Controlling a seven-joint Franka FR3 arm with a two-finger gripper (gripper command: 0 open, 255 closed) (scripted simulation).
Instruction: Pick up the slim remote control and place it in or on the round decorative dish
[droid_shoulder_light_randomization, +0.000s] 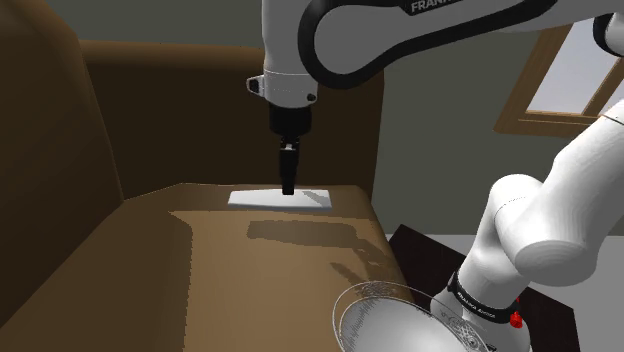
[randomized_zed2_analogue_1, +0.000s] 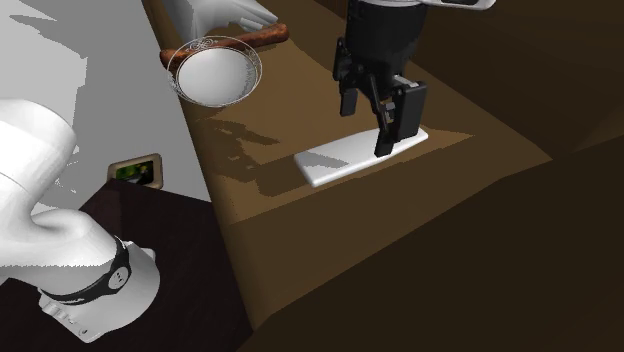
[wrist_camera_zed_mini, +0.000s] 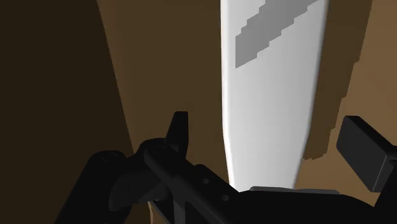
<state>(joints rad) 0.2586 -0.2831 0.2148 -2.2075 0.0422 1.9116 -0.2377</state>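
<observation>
The slim white remote control (droid_shoulder_light_randomization: 262, 198) lies flat on the brown sofa seat (droid_shoulder_light_randomization: 210, 265), just below the middle of the shoulder view and close to the sofa's backrest. The black two-finger hand (droid_shoulder_light_randomization: 288, 186) points straight down over the remote's far long edge. In the wrist view the hand (wrist_camera_zed_mini: 272, 135) has its fingers spread wide, one on each side of the remote (wrist_camera_zed_mini: 273, 76), neither touching it, so it is not gripped. The round silvery dish with an ornate rim (droid_shoulder_light_randomization: 352, 305) sits at the shoulder view's lower right, well apart from the remote. In the second exterior view the dish (randomized_zed2_analogue_1: 176, 62) is at upper left, and the remote (randomized_zed2_analogue_1: 330, 162) lies mid-frame under the hand (randomized_zed2_analogue_1: 370, 128).
</observation>
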